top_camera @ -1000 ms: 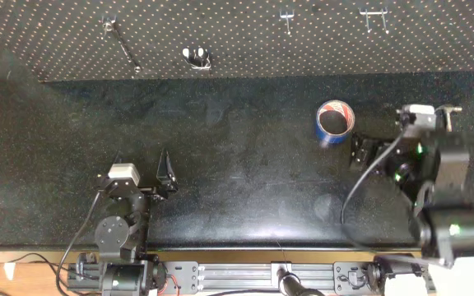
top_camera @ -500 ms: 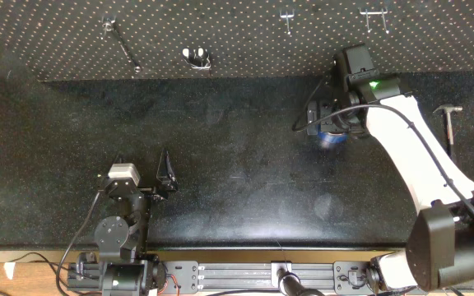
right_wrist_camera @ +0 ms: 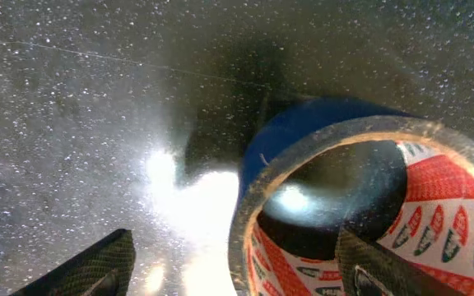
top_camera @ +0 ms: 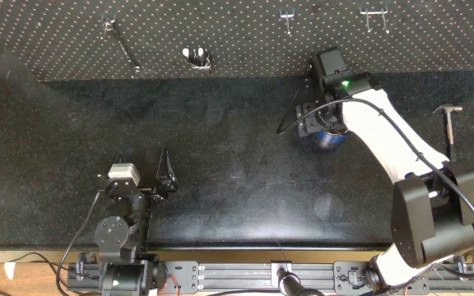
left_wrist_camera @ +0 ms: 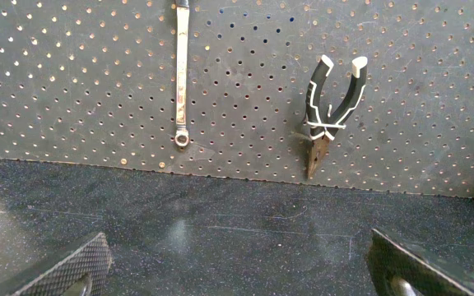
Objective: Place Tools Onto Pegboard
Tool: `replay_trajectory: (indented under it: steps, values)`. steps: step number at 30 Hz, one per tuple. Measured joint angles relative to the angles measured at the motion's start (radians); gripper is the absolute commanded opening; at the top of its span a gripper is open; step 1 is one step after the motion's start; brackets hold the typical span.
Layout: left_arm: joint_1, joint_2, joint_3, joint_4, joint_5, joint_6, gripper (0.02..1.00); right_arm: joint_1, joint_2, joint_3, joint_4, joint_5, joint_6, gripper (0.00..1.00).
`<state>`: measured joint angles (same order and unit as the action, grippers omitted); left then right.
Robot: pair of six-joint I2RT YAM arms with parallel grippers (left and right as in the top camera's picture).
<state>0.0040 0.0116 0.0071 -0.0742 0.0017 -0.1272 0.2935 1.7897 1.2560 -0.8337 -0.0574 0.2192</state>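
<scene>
Top view and both wrist views, task partly complete. A blue roll of tape [right_wrist_camera: 303, 140] lies flat on the black table [top_camera: 220, 164], not far in front of the pegboard [top_camera: 220, 33], with the right claw [right_wrist_camera: 237, 275] low over it. The claw's jaws are spread, one finger outside the roll's wall and the other apparently over its hole, and nothing is gripped yet. A hammer [top_camera: 448, 123] also lies on the table, near its right edge and well apart from the roll. Two tools already hang on the pegboard: a wrench [left_wrist_camera: 181, 74] and, beside it, pliers [left_wrist_camera: 327, 107]. Two hooks [top_camera: 286, 16] farther right on the board are bare, presumably for the roll and the hammer. The left claw [left_wrist_camera: 245, 284] sits near its base facing the hung tools, jaws wide apart and empty. By this reading, two tools are placed and two are left.
</scene>
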Motion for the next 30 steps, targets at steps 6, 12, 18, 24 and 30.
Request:
replay_trajectory:
  steps: [6, 12, 18, 24, 30]
  values:
    - [0.000, 0.000, 0.000, 0.000, 0.000, 0.000, 0.996, -0.001, 0.027, 0.002, -0.012, 0.012, 0.006, 0.075]
    - [0.000, 0.000, 0.000, 0.000, 0.000, 0.000, 0.996, 0.008, -0.034, 0.003, 0.051, 0.012, 0.061, 0.075]
    - [0.000, 0.000, 0.000, 0.000, 0.000, 0.000, 0.996, 0.105, -0.500, 0.003, 0.192, 0.036, 0.113, 0.075]
    - [0.000, 0.000, 0.000, 0.000, 0.000, 0.000, 0.996, 0.245, -0.454, -0.007, 0.392, 0.167, 0.095, 0.075]
    - [0.000, 0.000, 0.000, 0.000, 0.000, 0.000, 0.996, 0.245, -0.290, -0.009, 0.630, 0.190, 0.006, 0.075]
